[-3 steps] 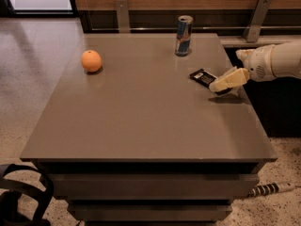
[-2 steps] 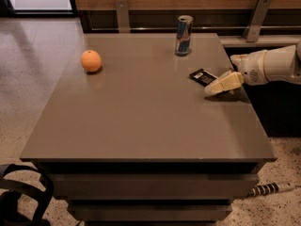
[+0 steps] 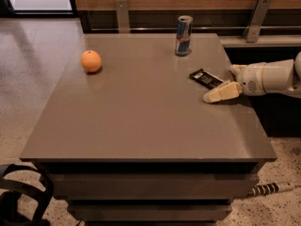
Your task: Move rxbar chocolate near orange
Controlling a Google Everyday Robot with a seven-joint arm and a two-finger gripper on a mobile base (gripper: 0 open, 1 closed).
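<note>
The rxbar chocolate (image 3: 205,78), a flat black wrapper bar, lies on the grey table (image 3: 141,121) at the right side. The orange (image 3: 91,60) sits at the table's left rear, far from the bar. My gripper (image 3: 226,82) reaches in from the right on a white arm, low over the table at the bar's right end. It is open: one cream finger (image 3: 219,93) lies just in front of the bar and the other (image 3: 234,69) behind it. It holds nothing.
A blue-and-silver drink can (image 3: 183,35) stands upright at the table's rear, behind the bar. A wooden wall with metal brackets (image 3: 256,19) runs along the back. A black bag strap (image 3: 23,197) lies on the floor at the front left.
The gripper has dropped and shifted slightly left, coming closer around the bar's right end. The bar, the orange and the can have not moved.
</note>
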